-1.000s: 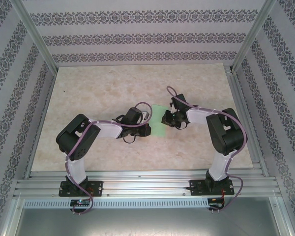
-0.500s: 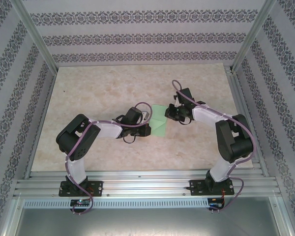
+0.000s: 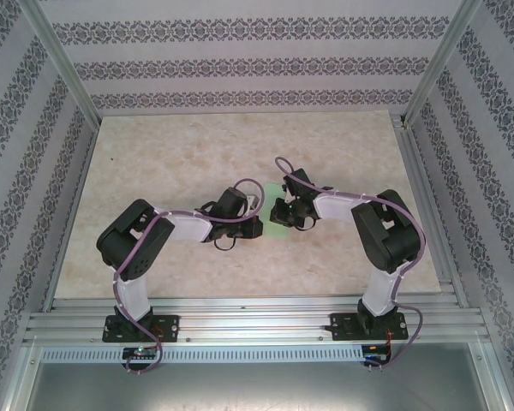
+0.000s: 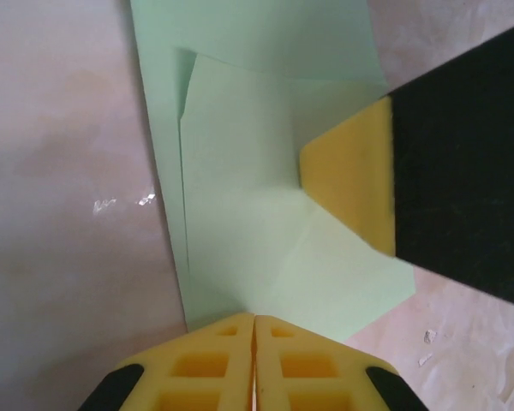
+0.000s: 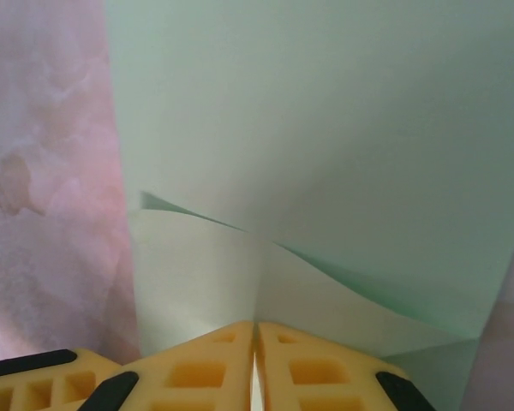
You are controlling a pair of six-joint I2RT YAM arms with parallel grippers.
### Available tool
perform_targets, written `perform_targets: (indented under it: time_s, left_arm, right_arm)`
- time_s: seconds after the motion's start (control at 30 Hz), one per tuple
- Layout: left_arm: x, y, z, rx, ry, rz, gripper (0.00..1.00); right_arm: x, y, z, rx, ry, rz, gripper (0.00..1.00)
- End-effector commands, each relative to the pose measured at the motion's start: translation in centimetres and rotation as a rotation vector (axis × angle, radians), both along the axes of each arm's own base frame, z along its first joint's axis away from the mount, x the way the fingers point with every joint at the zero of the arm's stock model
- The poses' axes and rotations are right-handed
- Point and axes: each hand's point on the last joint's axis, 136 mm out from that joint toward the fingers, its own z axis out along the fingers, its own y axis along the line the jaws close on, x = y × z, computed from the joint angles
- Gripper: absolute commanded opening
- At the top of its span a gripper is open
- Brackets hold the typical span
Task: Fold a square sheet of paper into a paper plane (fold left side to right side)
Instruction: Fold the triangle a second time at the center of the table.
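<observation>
Partway there, with sheet (image 4: 240, 257) creased and flaps folded on tabletop (image 4: 60, 214), well short of a dart (with left pincer (image 4: 254, 321) and right pincer (image 5: 255, 330) shut, pressing down).

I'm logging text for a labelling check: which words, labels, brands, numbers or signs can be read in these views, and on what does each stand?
No readable text in these views.
Green paper: blank, only creases.
Left gripper: plain yellow, no marking.
Walls: ornamental pattern, no letters.
Small parts below the arm bases: too small to tell whether they carry any print.
</observation>
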Motion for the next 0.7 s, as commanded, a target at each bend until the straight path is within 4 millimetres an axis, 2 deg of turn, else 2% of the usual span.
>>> perform_targets:
  time_s: [0.0,0.13,0.37,0.5,0.67]
  left_arm:
    - [-4.8,3.6,-4.7,0.176,0.176,0.004,0.12]
    - [-5.8,4.7,-5.0,0.201,0.192,0.014,0.13]
    - [-7.2,6.8,-5.3,0.232,0.214,0.044,0.12]
    - [-6.2,6.7,-3.5,0.164,0.188,0.064,0.13]
    - [-3.8,5.3,0.4,0.029,0.131,0.066,0.27]
  right_arm:
    - [-0.3,-2.6,-2.0,-0.108,0.038,-0.03,0.11]
    - [-0.7,-3.2,-2.5,-0.132,0.054,-0.027,0.11]
    - [-0.5,-2.6,-1.9,-0.106,0.041,-0.01,0.11]
    - [-0.3,-1.8,-1.0,-0.075,0.021,0.006,0.11]
    - [0.2,-0.9,1.5,-0.013,-0.034,0.007,0.13]
